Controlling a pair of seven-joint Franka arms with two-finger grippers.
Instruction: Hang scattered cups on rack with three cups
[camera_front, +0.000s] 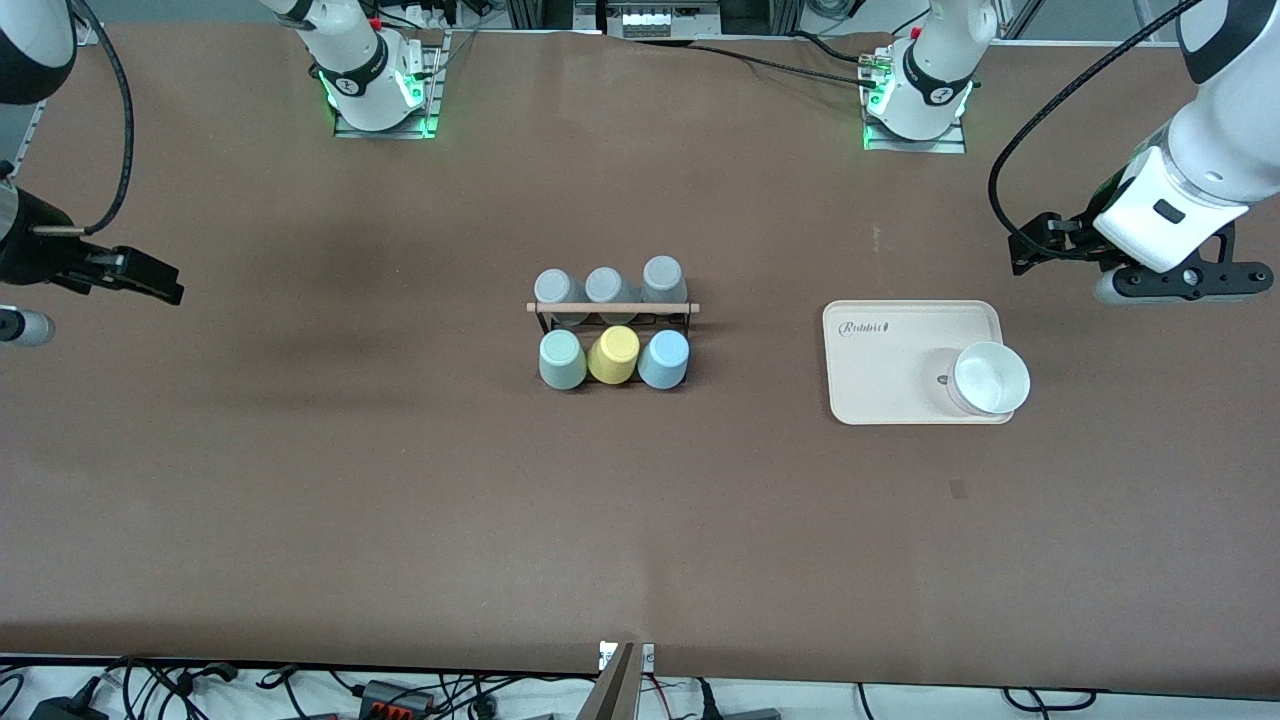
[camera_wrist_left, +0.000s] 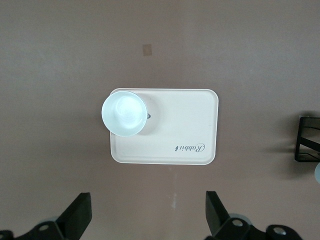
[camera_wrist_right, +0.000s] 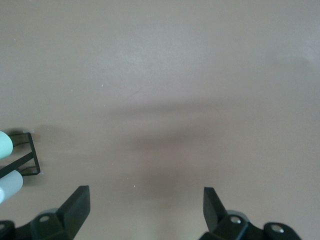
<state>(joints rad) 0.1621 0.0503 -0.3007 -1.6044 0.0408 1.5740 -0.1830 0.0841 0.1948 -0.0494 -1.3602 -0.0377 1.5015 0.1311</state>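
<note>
The black wire rack (camera_front: 612, 308) with a wooden rod on top stands at the table's middle. The pale mint green cup (camera_front: 562, 360) and the light blue cup (camera_front: 664, 359) sit on its pegs on the side nearer the front camera, with a yellow cup (camera_front: 613, 355) between them. My left gripper (camera_front: 1035, 245) is open and empty, up in the air at the left arm's end, beside the tray. My right gripper (camera_front: 150, 280) is open and empty over bare table at the right arm's end. The right wrist view shows its open fingers (camera_wrist_right: 75, 207), a rack corner (camera_wrist_right: 25, 157) and the mint cup's edge (camera_wrist_right: 4, 144).
Three grey cups (camera_front: 605, 287) hang on the rack's side nearer the robots' bases. A beige tray (camera_front: 880, 370) lies toward the left arm's end, with a white bowl (camera_front: 990, 378) on its corner. The left wrist view shows the tray (camera_wrist_left: 200, 120) and bowl (camera_wrist_left: 124, 113).
</note>
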